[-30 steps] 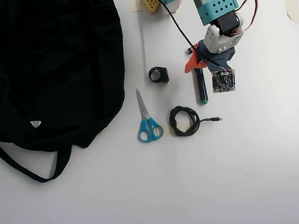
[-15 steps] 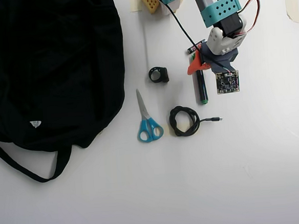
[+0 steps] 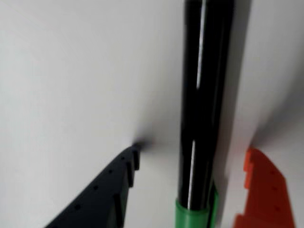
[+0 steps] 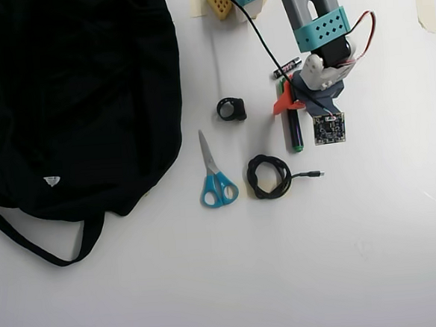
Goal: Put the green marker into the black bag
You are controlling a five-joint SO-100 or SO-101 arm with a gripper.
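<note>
Currently: gripper straddling marker, not clamped

Overhead view: slim dark-barrelled green marker [image 4: 295,130] lies flat on white table [image 4: 374,257], upper centre-right, barrel running roughly vertical in frame, small green end toward bottom. Upper part hidden under arm's wrist assy. Gripper [image 4: 291,103] sits directly over that upper part; orange finger [image 4: 282,102] visible on left side of barrel, other finger not discernible from above.

Wrist view: marker barrel [image 3: 205,95] runs up the frame, bright green band at lower edge. Dark finger [image 3: 102,192] to its left, orange finger [image 3: 260,192] to its right. Clear gap of table shows betw. each finger and barrel, so jaws are spread w/ marker between them, no contact seen. Dark fingertip looks to be at or very near table surface.

Large rounded black fabric bag [image 4: 79,98] w/ small white triangular tag occupies upper left of overhead view, strap loop trailing to lower left. Well apart from marker.

Betw. bag and marker: small black ring-shaped item [image 4: 231,109], blue-handled scissors [image 4: 215,175], coiled black cable [image 4: 270,176]. Short black battery [image 4: 286,67] just beside the arm, above the marker.
</note>
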